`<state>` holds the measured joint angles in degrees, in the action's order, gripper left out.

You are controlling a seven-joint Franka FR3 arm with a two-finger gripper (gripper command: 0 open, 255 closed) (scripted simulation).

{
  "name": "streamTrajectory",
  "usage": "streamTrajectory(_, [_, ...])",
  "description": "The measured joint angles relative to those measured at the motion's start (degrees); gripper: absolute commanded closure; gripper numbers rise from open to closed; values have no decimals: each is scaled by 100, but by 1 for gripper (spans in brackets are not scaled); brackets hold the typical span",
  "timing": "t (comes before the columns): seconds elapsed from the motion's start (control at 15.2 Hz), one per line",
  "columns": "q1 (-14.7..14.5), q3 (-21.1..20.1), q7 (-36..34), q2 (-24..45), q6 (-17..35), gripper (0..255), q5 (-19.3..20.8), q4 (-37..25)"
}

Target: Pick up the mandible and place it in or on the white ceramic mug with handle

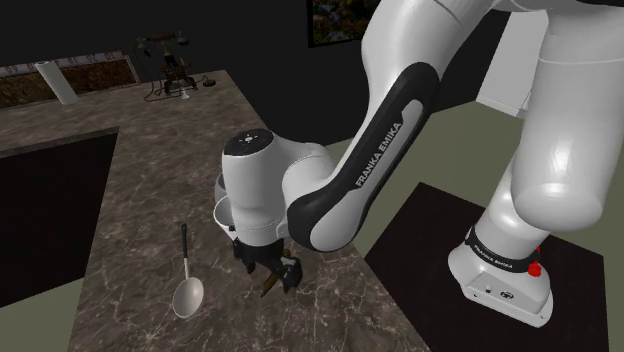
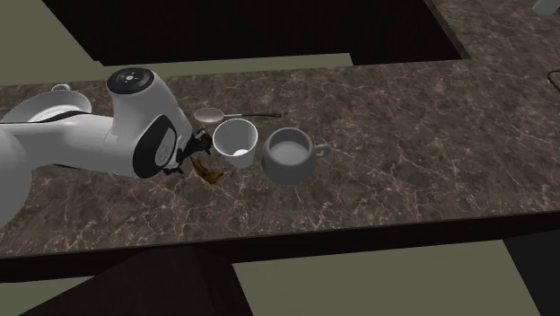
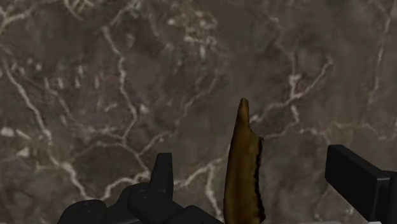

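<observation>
Gripper (image 1: 268,266) hangs low over the dark veined counter (image 2: 404,135), its two black fingers (image 3: 162,181) wide apart and clasping nothing. Close by stand a white mug (image 2: 289,160) with a handle and a white cup (image 2: 237,144). Between the fingers, touching neither, the mandible (image 3: 243,172) lies on the counter beside the cup: a slim yellow-brown bone with one dark jagged edge, its long axis running straight out from the hand, tip pointing away.

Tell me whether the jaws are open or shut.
Open. In the wrist view they stand well apart on either side of the brown mandible, with countertop showing in both gaps.
</observation>
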<state>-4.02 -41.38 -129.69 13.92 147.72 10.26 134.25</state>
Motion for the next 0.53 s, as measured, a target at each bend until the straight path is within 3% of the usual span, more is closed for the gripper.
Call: streamTrajectory(0.53, [-132,146,-195,207,155,0,244,-13])
